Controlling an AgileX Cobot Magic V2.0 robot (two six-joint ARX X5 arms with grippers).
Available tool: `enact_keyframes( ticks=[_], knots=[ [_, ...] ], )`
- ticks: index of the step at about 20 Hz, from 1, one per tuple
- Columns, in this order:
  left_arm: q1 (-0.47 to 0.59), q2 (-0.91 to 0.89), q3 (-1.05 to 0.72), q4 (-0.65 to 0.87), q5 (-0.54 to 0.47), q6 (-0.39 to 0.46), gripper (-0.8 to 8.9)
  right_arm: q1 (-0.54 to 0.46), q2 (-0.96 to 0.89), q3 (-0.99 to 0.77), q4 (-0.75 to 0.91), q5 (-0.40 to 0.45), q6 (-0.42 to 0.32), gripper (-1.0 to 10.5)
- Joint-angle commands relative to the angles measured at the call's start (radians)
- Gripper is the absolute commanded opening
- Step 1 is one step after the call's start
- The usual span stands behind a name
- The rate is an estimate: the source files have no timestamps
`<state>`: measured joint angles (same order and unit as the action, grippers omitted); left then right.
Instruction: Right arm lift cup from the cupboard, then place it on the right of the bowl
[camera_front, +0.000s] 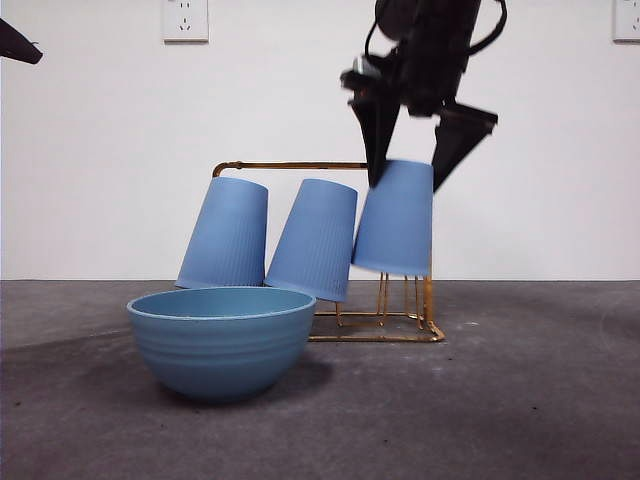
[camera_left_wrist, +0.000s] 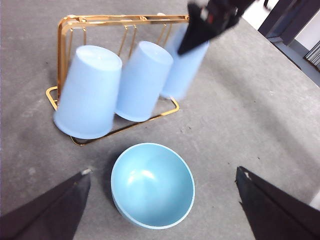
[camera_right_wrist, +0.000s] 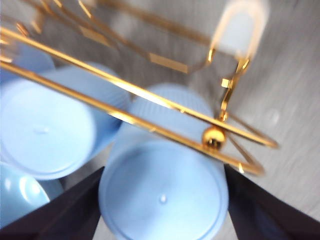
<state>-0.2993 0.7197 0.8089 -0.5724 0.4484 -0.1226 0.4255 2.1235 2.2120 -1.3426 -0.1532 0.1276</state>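
Front view is showing the right claw (camera_front: 412, 170) coming in from above and straddling the base of the rightmost cup (camera_front: 395, 220), which is hanging upside down on the gold wire cupboard (camera_front: 290, 166). The jaws are sitting one on each side of the cup, and the right wrist view backs that up: both dark jaws are flanking the cup's flat bottom, looking like they're touching or just about touching the ribbed wall. So I'm calling it grasping the cup, though things are blurry enough that I wouldn't swear how tight. The cup's rim looks to be hanging clear of the rack's base and sitting a bit higher than the two other cups (camera_front: 310, 240), so my guess is the lift step is underway, cup not yet clear of its prong.

The bowl (camera_front: 221, 340) is sitting on the worktop (camera_front: 520, 400) in front of the rack, toward the left end. The left claw (camera_left_wrist: 160, 200) is hanging back to the left of the bowl with its jaws spread wide, holding nothing.

Next move, I reckon: pulling the cup up along the prong's tilt until it's free, then swinging it round to the open worktop on the bowl's right, without bumping the neighbouring cup.
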Motion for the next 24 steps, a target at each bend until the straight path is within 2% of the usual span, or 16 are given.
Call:
enact_keyframes(
  ticks=[1, 13, 20, 24],
  knots=[
    [-0.004, 0.005, 0.018, 0.011, 0.005, 0.009, 4.68, 0.008, 0.023, 0.091, -0.072, -0.003, -0.003, 3.1],
    [-0.012, 0.005, 0.018, 0.011, 0.005, 0.009, 4.68, 0.008, -0.068, 0.12, -0.077, -0.004, 0.016, 3.1],
    [-0.012, 0.005, 0.018, 0.011, 0.006, -0.014, 4.68, 0.014, -0.217, 0.111, -0.079, -0.012, 0.016, 3.1],
    [-0.012, 0.008, 0.018, 0.01, 0.069, -0.068, 4.67, 0.018, -0.373, -0.049, -0.079, -0.06, -0.028, 3.1]
  ],
)
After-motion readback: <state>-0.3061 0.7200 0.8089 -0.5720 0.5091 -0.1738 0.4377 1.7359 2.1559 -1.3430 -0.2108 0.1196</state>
